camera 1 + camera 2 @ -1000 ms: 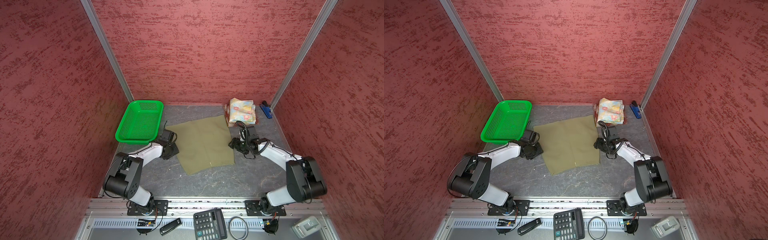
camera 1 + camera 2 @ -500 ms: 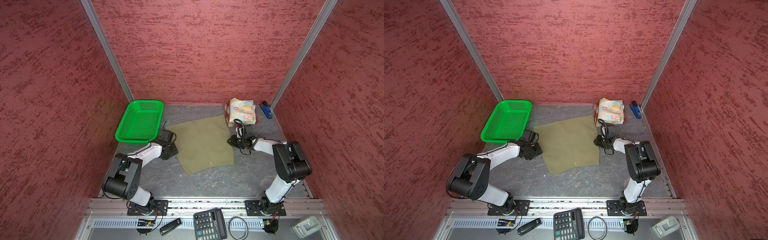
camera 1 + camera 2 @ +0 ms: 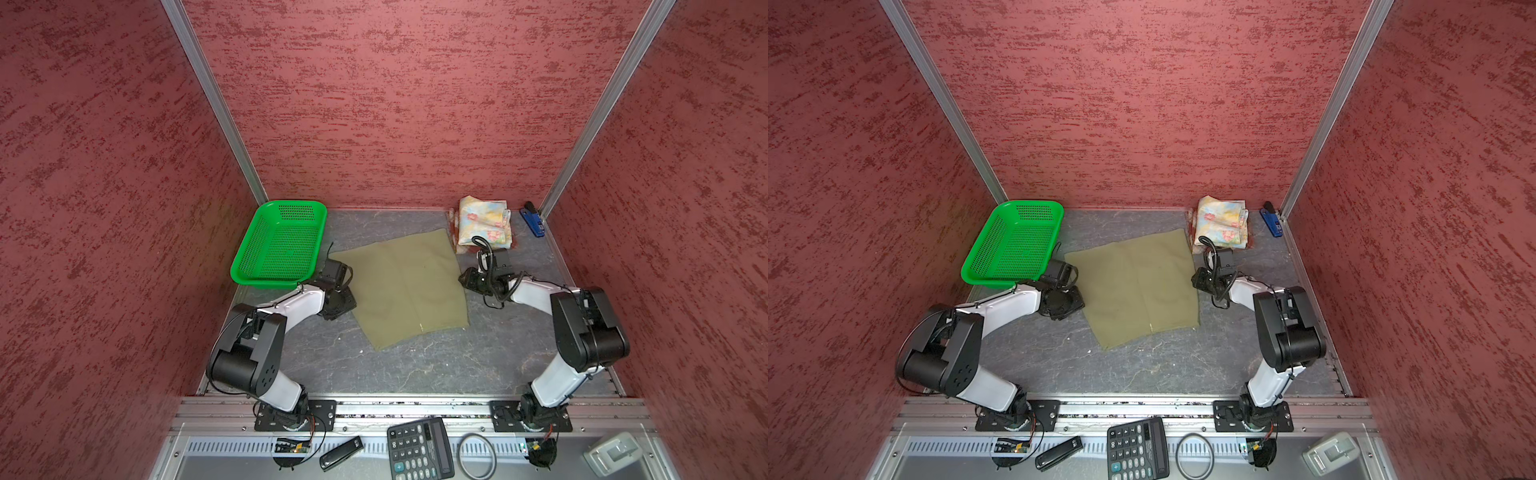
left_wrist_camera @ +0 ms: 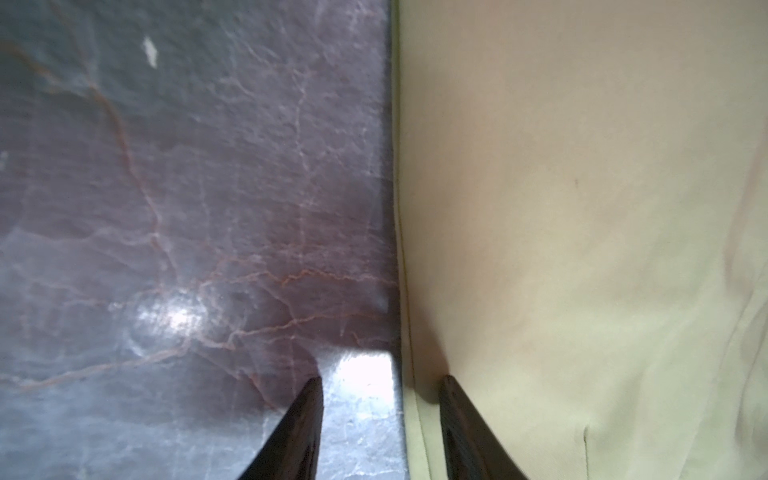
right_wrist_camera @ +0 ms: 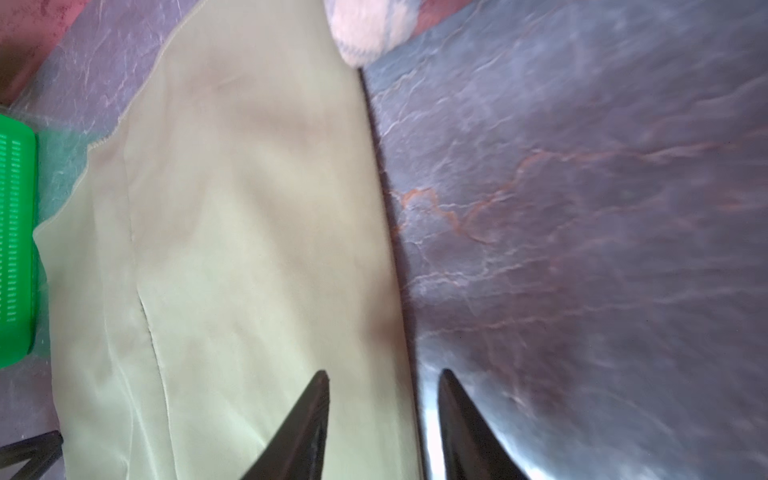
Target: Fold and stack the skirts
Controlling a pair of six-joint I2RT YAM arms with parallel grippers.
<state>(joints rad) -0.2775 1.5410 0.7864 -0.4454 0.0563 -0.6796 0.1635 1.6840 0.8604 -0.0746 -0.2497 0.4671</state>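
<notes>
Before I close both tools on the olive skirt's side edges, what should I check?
1. The left tool sits astride one side edge of the olive skirt: ok, one finger over cloth, one over the table.
2. The right tool sits astride the opposite edge: ok, same.
3. Both tools open: ok.
4. Skirt spread flat, no fold yet: ok.
5. Fingertips low enough to catch cloth: cannot tell.
6. The floral skirt, folded, lies clear of the olive skirt's far corner: cannot tell, they meet there.
</notes>
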